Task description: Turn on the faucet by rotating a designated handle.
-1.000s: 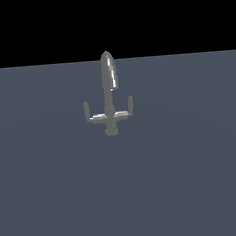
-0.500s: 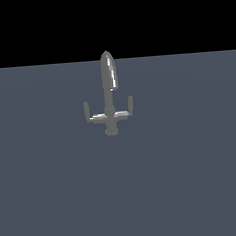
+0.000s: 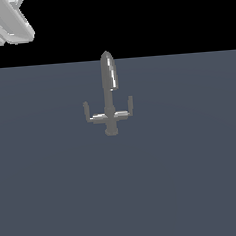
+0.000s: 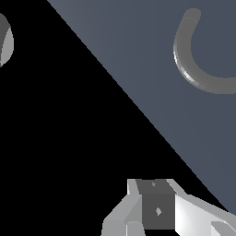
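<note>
Grey metal on a slate-blue floor: the faucet stands near the middle of the exterior view, its tall bullet-shaped spout rising above a thin crossbar that ends in two short upturned pegs. Either peg could be the handle; the one on the exterior view's right and its twin on the left look alike, and neither is touched. Only a pale corner of the robot arm shows in that view, high at its left and well apart from the fixture. The wrist view adds what the wider shot lacks: part of the gripper seen close, a white body with a dark block at its middle, and beyond it a curved grey bar lying against the floor. The fingertips are cut off by the frame, so whether the jaws stand apart or together cannot be told.
</note>
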{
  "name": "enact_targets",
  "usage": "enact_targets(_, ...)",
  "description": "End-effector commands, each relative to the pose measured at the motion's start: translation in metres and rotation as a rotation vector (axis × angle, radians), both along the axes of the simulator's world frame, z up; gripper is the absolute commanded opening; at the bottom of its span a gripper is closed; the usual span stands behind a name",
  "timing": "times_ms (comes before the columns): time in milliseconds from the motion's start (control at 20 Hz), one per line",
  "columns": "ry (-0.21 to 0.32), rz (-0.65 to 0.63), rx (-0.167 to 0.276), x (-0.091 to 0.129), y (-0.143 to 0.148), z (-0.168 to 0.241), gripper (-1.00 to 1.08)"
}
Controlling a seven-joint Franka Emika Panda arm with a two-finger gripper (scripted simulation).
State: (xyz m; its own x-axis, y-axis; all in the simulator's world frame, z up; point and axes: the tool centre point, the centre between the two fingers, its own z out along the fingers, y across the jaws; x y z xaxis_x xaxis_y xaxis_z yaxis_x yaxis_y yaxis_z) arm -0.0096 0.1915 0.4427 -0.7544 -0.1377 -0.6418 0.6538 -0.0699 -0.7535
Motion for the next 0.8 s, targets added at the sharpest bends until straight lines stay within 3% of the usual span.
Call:
enact_targets(0, 0.097, -0.011, -0.026, 0.011, -0.002, -0.019, -1.00)
enact_targets(750, 0.680, -0.087, -0.119, 0.063, -0.024, -0.143, -1.00)
